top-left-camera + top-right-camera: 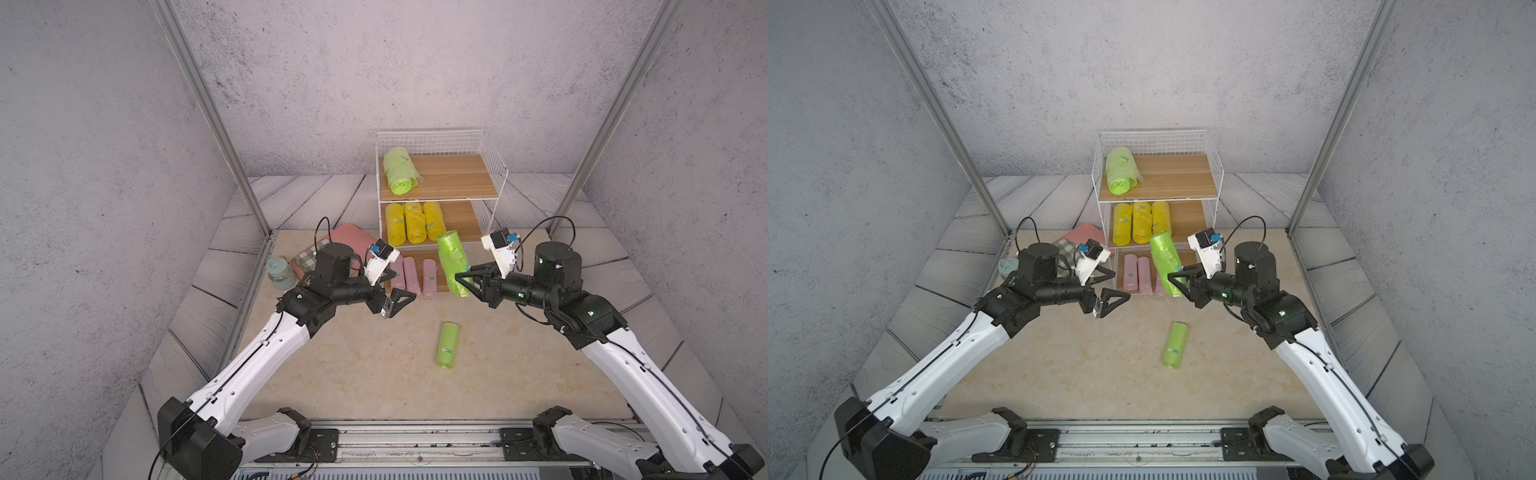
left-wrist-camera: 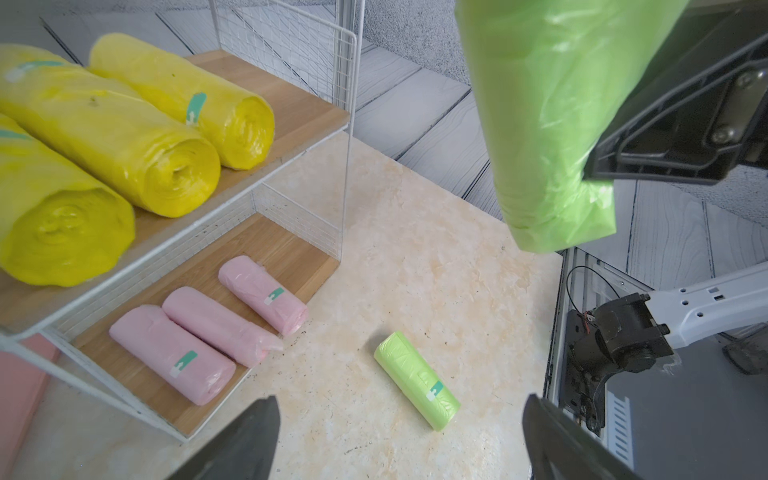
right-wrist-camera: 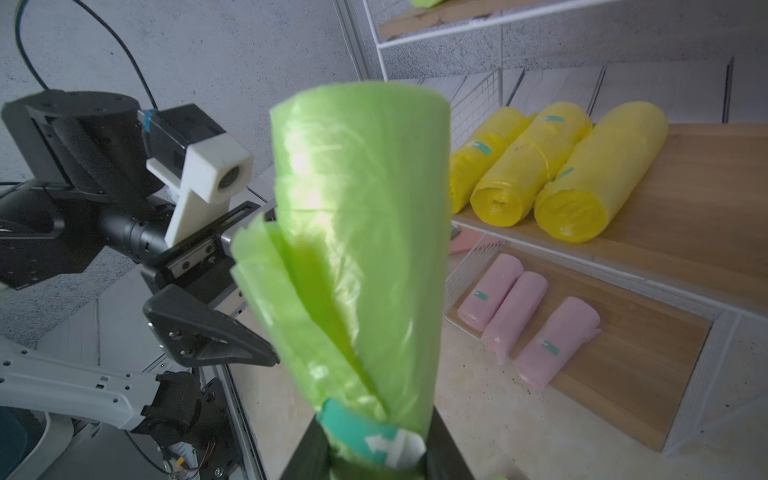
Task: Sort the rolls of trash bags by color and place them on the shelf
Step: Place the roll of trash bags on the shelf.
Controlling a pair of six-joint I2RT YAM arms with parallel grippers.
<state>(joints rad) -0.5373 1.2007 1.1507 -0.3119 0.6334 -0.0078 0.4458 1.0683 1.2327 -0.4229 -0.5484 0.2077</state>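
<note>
Green crinkly roll (image 1: 452,262), loose flap (image 3: 270,282), teal label (image 3: 365,436), near upright, lower end pinched by right pincer (image 1: 463,282), left pincer (image 1: 405,285) wide, second roll (image 1: 446,344) flat at the middle of the bench (image 1: 353,374)

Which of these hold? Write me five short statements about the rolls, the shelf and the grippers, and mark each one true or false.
1. Three yellow rolls lie on the middle board of the shelf. True.
2. The right gripper is shut on a raised green roll. True.
3. The left gripper holds a pink roll. False: it is open and empty.
4. Two green rolls lie on the top board. False: only one, the shelved green roll, lies there.
5. A loose green roll lies on the table in front of the shelf. True.
</note>
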